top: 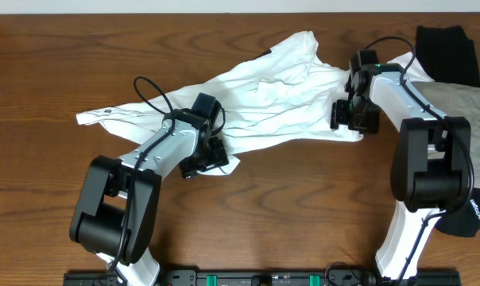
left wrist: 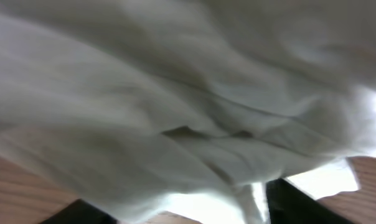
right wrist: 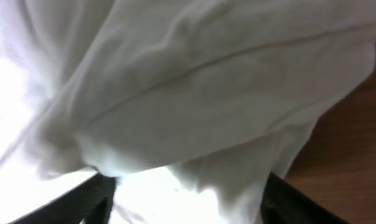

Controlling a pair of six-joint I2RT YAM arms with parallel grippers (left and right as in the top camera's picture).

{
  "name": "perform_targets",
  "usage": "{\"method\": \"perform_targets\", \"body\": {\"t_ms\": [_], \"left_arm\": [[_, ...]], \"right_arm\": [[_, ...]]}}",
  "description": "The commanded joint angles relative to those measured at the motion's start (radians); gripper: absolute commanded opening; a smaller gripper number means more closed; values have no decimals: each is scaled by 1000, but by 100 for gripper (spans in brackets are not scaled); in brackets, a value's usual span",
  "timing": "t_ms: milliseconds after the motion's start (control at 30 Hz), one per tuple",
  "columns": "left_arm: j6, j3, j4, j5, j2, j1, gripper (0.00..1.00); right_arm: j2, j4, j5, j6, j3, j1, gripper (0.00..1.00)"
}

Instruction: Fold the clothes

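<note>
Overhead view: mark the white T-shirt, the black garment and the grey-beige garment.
white T-shirt [top: 264,99]: overhead view, middle of its crumpled body.
black garment [top: 448,49]: overhead view, middle of the cloth that shows.
grey-beige garment [top: 472,99]: overhead view, its uncovered part near the picture's right edge.

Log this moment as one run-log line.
task: fold clothes | left gripper: jaws apart over white T-shirt, near edge | right gripper: jaws apart at its right end | shirt: crumpled, unfolded
</note>
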Motion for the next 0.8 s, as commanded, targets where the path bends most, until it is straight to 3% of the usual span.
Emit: {"method": "perform_targets", "body": {"t_ms": [0,33,67,133,167,400,767], "left_arm": [[13,-25,-14,10,55,-3,52],[19,-25,-20,10,55,-3,47],[27,-25,-24,10,55,-3,37],[31,-25,-34,10,55,-3,12],[31,-25,-39,10,55,-2,6],[31,-23,-129,-116,27,37,6],[276,31,-221,-140,-340,363,6]], "right_arm": [[18,19,-1,3,-66,-5,57],[18,26,0,3,-77,-5,52],[18,34,0,3,-92,-5,41],[18,42,0,3,-111,-5,11],[18,42,-1,3,-117,-5,1],[-8,-21,-15,2,-120,-5,1],[-367,-15,1,-2,-119,-18,1]]}}
